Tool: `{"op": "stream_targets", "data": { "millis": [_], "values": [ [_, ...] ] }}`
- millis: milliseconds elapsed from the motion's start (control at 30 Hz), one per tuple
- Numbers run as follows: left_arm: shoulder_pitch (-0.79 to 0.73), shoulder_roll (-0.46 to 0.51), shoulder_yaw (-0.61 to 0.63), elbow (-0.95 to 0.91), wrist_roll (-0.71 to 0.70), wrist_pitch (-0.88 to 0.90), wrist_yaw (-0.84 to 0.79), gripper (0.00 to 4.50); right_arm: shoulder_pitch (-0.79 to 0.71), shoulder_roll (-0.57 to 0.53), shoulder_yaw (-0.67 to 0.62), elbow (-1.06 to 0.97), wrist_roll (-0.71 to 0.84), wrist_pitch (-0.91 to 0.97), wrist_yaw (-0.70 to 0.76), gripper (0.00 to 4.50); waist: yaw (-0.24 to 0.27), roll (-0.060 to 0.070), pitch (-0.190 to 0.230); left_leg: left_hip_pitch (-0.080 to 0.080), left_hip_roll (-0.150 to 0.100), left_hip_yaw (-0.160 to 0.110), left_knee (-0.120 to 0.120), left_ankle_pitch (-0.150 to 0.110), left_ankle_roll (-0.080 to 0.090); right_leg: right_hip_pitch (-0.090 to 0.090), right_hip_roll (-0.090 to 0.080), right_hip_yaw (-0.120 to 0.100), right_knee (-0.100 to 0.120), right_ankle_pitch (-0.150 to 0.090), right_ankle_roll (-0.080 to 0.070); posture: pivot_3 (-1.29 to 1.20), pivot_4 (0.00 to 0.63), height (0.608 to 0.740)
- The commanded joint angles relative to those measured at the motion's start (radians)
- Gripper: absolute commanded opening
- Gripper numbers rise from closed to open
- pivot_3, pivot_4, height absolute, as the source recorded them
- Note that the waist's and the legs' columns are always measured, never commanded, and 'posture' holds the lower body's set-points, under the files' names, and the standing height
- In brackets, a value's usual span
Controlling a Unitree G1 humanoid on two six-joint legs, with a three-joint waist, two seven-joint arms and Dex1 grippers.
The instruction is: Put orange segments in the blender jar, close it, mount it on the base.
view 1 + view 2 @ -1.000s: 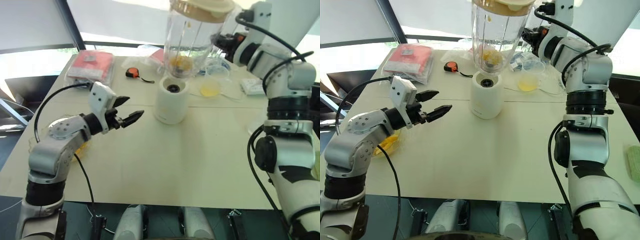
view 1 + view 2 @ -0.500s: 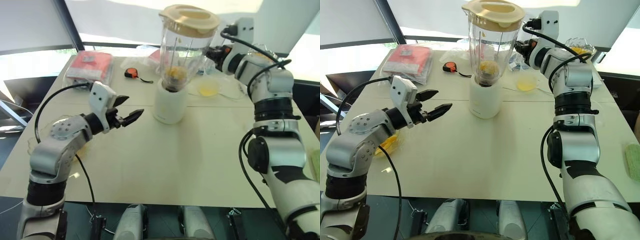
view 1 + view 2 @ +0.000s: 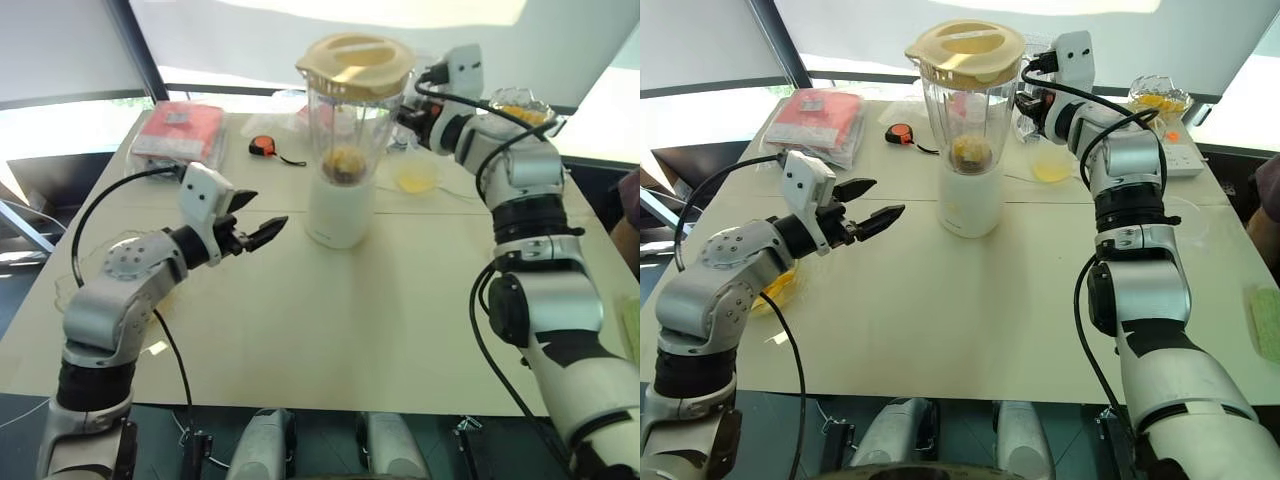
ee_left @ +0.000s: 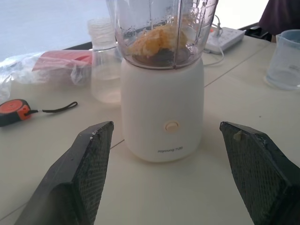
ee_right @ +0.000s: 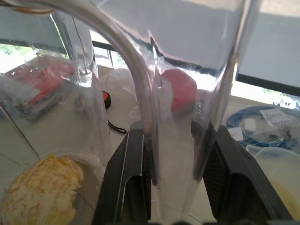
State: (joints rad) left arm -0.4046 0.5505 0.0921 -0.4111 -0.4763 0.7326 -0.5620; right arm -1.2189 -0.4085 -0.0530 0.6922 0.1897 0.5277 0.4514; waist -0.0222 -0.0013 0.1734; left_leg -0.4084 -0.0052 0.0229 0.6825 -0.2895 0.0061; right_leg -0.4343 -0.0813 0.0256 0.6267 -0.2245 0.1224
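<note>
The clear blender jar (image 3: 345,115) stands on the white base (image 3: 340,215) at the middle back of the table, with a pale yellow lid (image 3: 355,58) on top. Orange segments (image 4: 157,40) lie at its bottom over the dark hub. My right gripper (image 3: 405,115) reaches in from the right and is shut on the jar's handle (image 5: 176,140), with one finger (image 5: 129,178) on each side. My left gripper (image 3: 262,212) hovers open to the left of the base, pointing at it, fingers (image 4: 89,159) wide apart and holding nothing.
A red packet (image 3: 180,130) and an orange tape measure (image 3: 265,147) lie at the back left. A cup of yellow liquid (image 3: 418,178) stands right of the base, and a glass dish of fruit (image 3: 520,105) sits further right. A bowl of fruit (image 3: 775,285) lies under my left arm.
The right gripper has brought the jar down from above the base onto it. The left gripper has stayed where it was, open.
</note>
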Motion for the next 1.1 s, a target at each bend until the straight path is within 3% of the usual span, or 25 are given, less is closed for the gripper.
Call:
{"op": "stream_targets", "data": {
  "millis": [33, 467, 900, 1100],
  "values": [
    [-0.012, 0.0, 0.003, -0.013, 0.01, -0.026, 0.01, 3.77, -0.044, 0.014, 0.006, 0.007, -0.023, -0.005, -0.01, 0.91, -0.001, 0.0, 0.0, 0.0, 0.0, 0.0, 0.0, 0.0, 0.0, 0.0, 0.0, 0.0, 0.0, 0.0, 0.0, 0.0, 0.15, 0.74],
    [-0.02, -0.013, -0.002, 0.014, 0.027, -0.043, 0.028, 3.77, 0.075, 0.077, -0.033, -0.108, -0.02, 0.109, -0.098, 0.91, -0.022, 0.0, 0.0, 0.002, 0.001, -0.001, 0.0, 0.001, -0.002, 0.001, 0.001, 0.0, 0.002, 0.002, -0.002, 0.0, 0.15, 0.74],
    [-0.03, -0.029, -0.019, 0.033, 0.041, -0.06, 0.029, 3.77, 0.05, 0.072, 0.035, -0.141, -0.095, 0.211, -0.15, 0.91, -0.022, -0.001, -0.001, 0.004, 0.001, -0.001, 0.0, 0.001, -0.002, 0.002, 0.001, 0.0, 0.002, 0.001, -0.002, 0.0, 0.15, 0.74],
    [-0.024, -0.033, -0.021, 0.036, 0.051, -0.071, 0.031, 3.77, 0.095, 0.097, 0.011, -0.286, -0.089, 0.342, -0.252, 0.91, -0.019, -0.001, -0.001, 0.006, 0.001, -0.001, 0.0, 0.001, -0.002, 0.005, 0.0, 0.0, 0.002, 0.001, -0.002, 0.0, 0.15, 0.74]
  ]
}}
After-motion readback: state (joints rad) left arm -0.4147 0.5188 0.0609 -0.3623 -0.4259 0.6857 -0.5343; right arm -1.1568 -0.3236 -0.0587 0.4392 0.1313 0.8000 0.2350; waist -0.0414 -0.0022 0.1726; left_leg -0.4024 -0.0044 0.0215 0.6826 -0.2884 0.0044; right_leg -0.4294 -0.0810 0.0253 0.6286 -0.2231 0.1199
